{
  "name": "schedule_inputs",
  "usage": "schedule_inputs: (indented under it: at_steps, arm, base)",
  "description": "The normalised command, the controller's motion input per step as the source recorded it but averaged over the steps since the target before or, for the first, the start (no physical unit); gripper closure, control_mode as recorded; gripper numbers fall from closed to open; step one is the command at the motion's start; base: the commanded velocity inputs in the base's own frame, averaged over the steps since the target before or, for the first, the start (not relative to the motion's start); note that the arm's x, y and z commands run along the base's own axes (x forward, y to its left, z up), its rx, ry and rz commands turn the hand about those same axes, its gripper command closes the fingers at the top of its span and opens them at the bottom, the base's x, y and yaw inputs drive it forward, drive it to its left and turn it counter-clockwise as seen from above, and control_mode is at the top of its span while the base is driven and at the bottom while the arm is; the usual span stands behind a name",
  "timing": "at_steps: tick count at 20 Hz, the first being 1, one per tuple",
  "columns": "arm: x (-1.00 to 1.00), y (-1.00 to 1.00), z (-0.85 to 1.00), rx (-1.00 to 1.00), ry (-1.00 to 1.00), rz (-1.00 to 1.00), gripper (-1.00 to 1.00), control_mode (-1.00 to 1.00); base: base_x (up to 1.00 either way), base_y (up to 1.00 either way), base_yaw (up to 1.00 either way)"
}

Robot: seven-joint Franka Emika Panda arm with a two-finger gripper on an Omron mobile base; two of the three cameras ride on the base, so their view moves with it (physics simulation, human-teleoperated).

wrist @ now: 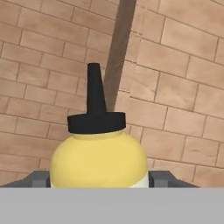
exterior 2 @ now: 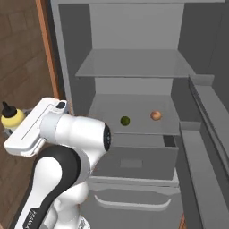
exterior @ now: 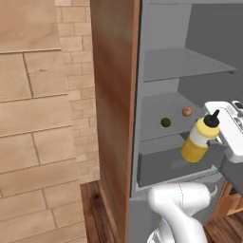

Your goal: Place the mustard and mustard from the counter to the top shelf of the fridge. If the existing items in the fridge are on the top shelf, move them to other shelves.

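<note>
claw (wrist: 98,179) grasping squat mustard (exterior: 198,141) | held tilted before open fridge (exterior 2: 134,31) | green ball (exterior 2: 125,120), orange ball (exterior 2: 155,115) on middle shelf (exterior 2: 134,127)

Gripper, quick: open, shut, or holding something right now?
Gripper: closed on the squat yellow mustard bottle; a finger sits on each side of its body, and it hangs in front of the open fridge.

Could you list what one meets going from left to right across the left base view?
Brick wall → wooden panel → fridge → green ball → orange-brown ball → mustard bottle held in the gripper.
</note>
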Motion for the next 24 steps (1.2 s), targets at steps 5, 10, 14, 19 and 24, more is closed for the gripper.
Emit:
schedule_inputs:
  at_steps: [5,10,14,19,24]
  arm:
    - [0.0,0.0,0.0,0.0,0.0,0.0,1.0,1.0]
    - [0.1,-0.42,0.16,0.09,0.0,-0.13,1.0,-1.0]
    - [0.45,-0.5,0.45,0.19,0.0,-0.4,1.0,-1.0]
    - [0.69,-0.03,0.6,0.12,0.0,-0.49,1.0,-1.0]
    - [0.95,0.0,0.3,0.01,0.0,-0.48,1.0,-1.0]
  base:
    - [0.62,-0.45,-0.01]
    - [0.04,-0.26,-0.05]
    - [0.0,0.0,0.0]
    - [0.0,0.0,0.0]
    - [0.0,0.0,0.0]
